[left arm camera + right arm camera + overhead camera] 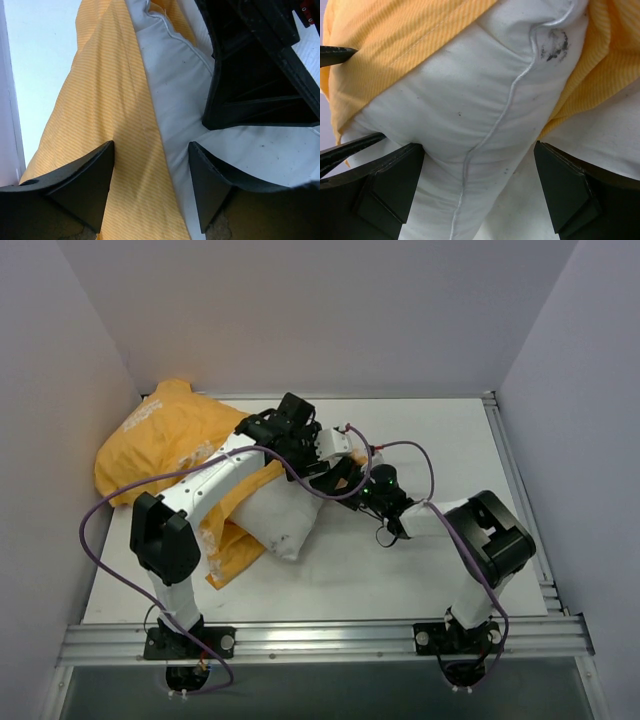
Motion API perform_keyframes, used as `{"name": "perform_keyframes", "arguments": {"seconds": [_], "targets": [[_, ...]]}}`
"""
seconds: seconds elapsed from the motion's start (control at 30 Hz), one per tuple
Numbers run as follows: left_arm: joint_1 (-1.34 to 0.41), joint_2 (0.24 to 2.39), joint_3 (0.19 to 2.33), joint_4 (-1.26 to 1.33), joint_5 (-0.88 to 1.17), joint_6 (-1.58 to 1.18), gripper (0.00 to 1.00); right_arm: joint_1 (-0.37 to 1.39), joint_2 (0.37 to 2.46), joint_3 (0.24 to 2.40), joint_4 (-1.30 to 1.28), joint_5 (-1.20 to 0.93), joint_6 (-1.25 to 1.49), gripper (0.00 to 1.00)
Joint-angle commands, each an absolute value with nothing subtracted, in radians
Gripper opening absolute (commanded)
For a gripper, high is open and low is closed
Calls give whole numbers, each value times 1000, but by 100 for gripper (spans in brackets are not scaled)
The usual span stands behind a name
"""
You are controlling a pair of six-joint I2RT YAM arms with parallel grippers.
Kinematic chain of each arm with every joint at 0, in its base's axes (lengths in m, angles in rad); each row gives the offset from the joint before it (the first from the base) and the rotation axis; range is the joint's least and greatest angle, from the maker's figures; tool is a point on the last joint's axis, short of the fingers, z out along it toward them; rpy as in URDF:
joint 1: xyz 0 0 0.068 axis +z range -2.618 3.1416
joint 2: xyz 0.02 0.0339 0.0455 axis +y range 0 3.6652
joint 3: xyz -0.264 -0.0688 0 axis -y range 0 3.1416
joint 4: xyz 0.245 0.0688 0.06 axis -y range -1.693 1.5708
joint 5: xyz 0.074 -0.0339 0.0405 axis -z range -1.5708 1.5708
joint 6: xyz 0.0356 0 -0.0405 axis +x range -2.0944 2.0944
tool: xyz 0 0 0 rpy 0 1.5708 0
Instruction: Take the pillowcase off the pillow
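Half-bared pillow in pillowcase, 9 o'clock on the tabletop
Left claw, part open, and right claw, wide open, straddle it; closing on hem and pillow together would likely drag both along.

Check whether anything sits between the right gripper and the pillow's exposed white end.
Nothing visible does. In the right wrist view the right gripper is open, its fingers on either side of the pillow at its bare white end, with no fabric in between. The pillowcase is bunched farther back.
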State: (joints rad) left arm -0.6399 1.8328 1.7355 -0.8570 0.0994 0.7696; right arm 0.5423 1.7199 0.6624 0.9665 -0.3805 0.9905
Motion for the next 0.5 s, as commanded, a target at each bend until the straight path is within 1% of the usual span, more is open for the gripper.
{"name": "perform_keyframes", "arguments": {"seconds": [0.0,0.1,0.23,0.47], "targets": [[-640,1790,1772,-838,75,756,68,558,1739,696,1061,-374,1008,100],[-637,1775,1781,-815,78,755,68,569,1762,704,1078,-373,1014,99],[-614,1778,1789,-818,25,782,68,572,1779,704,1098,-376,1026,98],[-577,1753,1793,-824,21,802,68,572,1782,701,1101,-376,1025,98]]}}
